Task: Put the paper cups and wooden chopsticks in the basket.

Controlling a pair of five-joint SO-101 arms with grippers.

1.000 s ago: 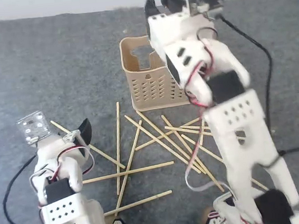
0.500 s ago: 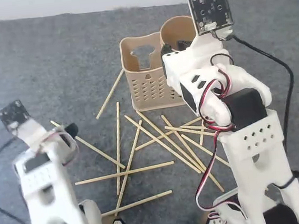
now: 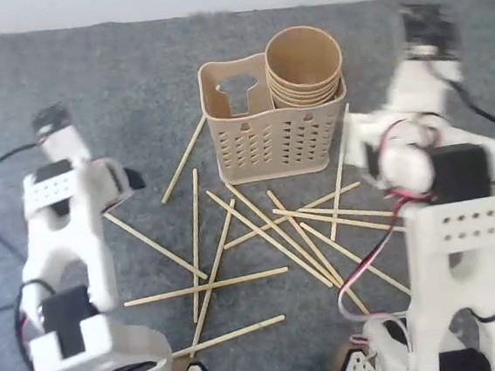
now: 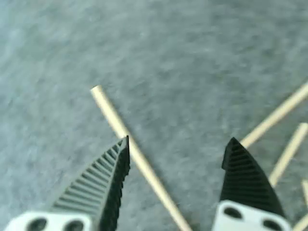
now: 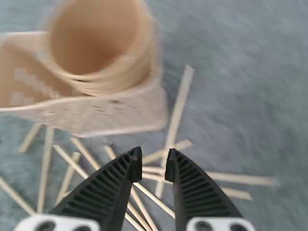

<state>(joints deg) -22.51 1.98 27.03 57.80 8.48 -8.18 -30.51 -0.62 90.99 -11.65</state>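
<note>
The paper cups sit stacked inside the basket, so that part looks done. The wooden chopsticks all lie on the grey table in front of the basket, and none is in it yet. The left gripper is open wide, well away from the basket. One chopstick lies under it, between the jaws and close to one finger. The right gripper is open just a crack and holds nothing. It hangs over sticks near the basket's cup end.
</note>
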